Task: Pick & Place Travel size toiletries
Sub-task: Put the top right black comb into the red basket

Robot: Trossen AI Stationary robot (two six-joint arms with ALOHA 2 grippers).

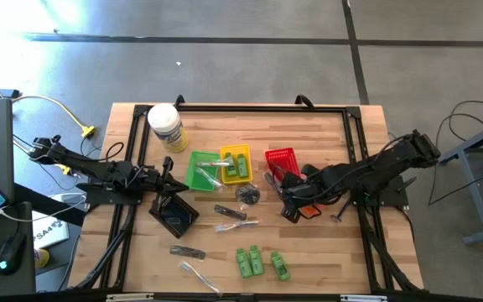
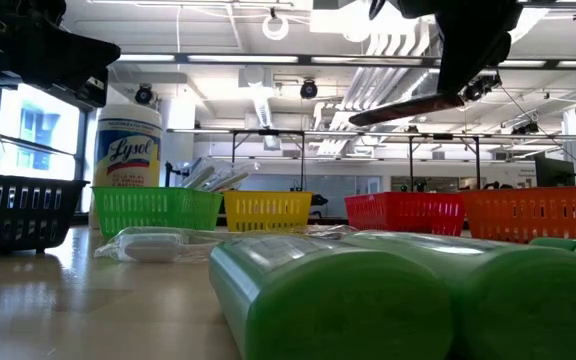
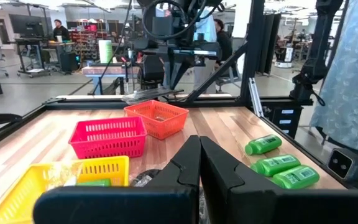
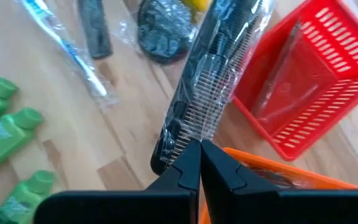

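Observation:
My right gripper [image 4: 199, 148] hangs over the table's middle right [image 1: 282, 195], between the red basket [image 1: 282, 158] and the orange basket [image 1: 307, 208]. It is shut on a black comb in clear wrap [image 4: 211, 74]. My left gripper [image 3: 199, 163] is shut on nothing and waits level at the left, by the black basket [image 1: 174, 215]. On the wood lie three green bottles [image 1: 258, 262], a dark round piece [image 1: 247, 195], black combs [image 1: 231, 212] and wrapped sticks [image 1: 199, 275]. The yellow basket [image 1: 236, 164] and green basket [image 1: 201, 169] each hold items. My right gripper pinches one end of the wrapped comb [image 4: 188, 134] between its two fingers, wrapper and all. The fingers slant down from above. The comb is lifted clear of the table and sticks out from the fingertips, close to level [image 2: 408, 105].
A large white jar with a yellow label [image 1: 166, 126] stands at the far left corner. The red basket holds a clear-wrapped item [image 4: 284, 81]. A black frame rail [image 1: 250, 107] runs along the table's far edge. Bare wood lies at the near left and near right.

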